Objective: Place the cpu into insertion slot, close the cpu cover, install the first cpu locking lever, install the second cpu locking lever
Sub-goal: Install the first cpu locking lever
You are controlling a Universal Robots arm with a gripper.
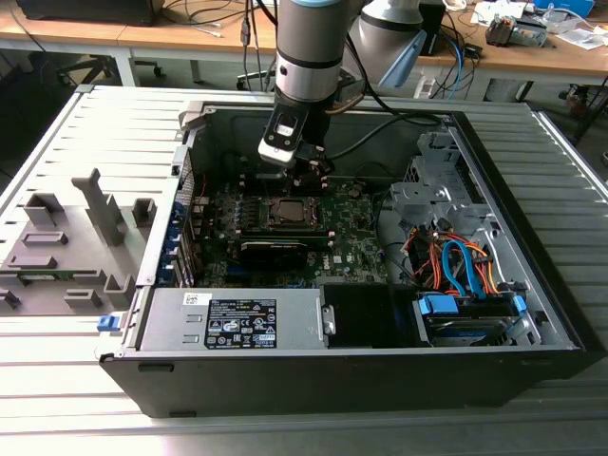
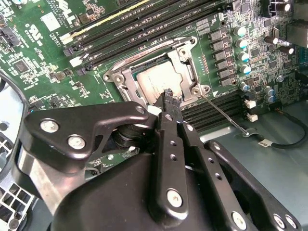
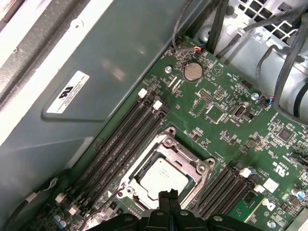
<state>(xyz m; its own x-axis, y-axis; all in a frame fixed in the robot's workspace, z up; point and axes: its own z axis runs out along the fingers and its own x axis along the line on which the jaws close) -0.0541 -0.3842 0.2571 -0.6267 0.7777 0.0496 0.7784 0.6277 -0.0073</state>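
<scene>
The cpu [image 3: 161,179] is a dull silver square lying flat in the motherboard socket [image 1: 290,211]. The cpu cover [image 3: 169,144], a silvery frame, lies down around the cpu [image 2: 155,81] with the chip showing through its window. My gripper [image 2: 168,95] hangs just above the socket's edge, its two black fingers pressed together with nothing between them; its tips [image 3: 168,195] sit over the chip's near side. A thin wire locking lever [image 2: 224,115] sticks out from a socket corner across the memory slots, away from the cover.
The motherboard [image 1: 351,237] lies in an open computer case [image 1: 532,285]. Memory slots [image 3: 122,139] flank the socket. A power supply [image 1: 237,318], a long black card [image 1: 274,249] and bundled cables [image 1: 456,266] fill the case around it. Grey fixtures [image 1: 66,247] stand outside the case.
</scene>
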